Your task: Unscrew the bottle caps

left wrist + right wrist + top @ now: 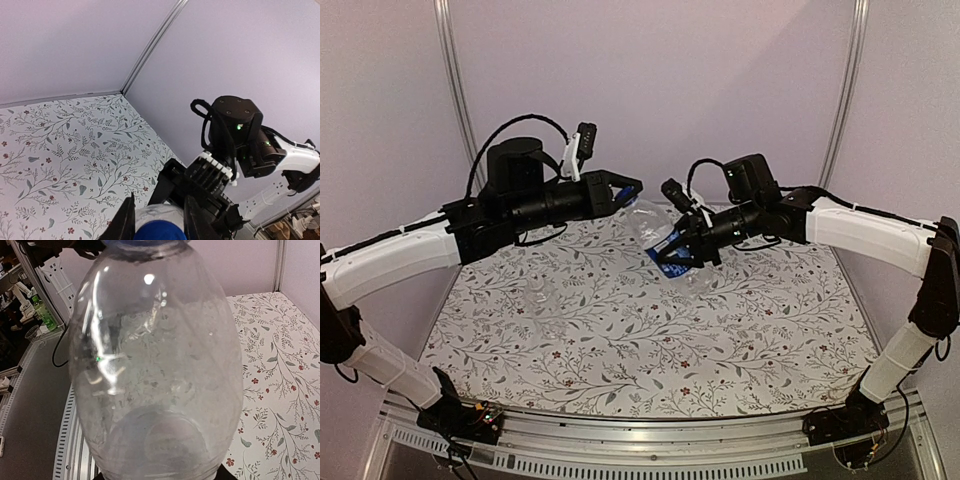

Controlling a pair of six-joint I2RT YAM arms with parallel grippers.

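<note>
Left gripper (159,226): closed on the blue cap (160,233), bottom centre of the wrist view.
Right gripper (678,250): clamped round the labelled bottle (155,365), held tilted above the table (770,330), centre frame.
Second bottle (546,295): upright, left of centre, untouched.
Risk: thin wall buckling or spinning in the right grip under torque; cap slipping, or dropping once freed.

cap (160,232) blue | bottle (155,365) clear | tablecloth (620,345) white, grey leaves, red flowers
</note>
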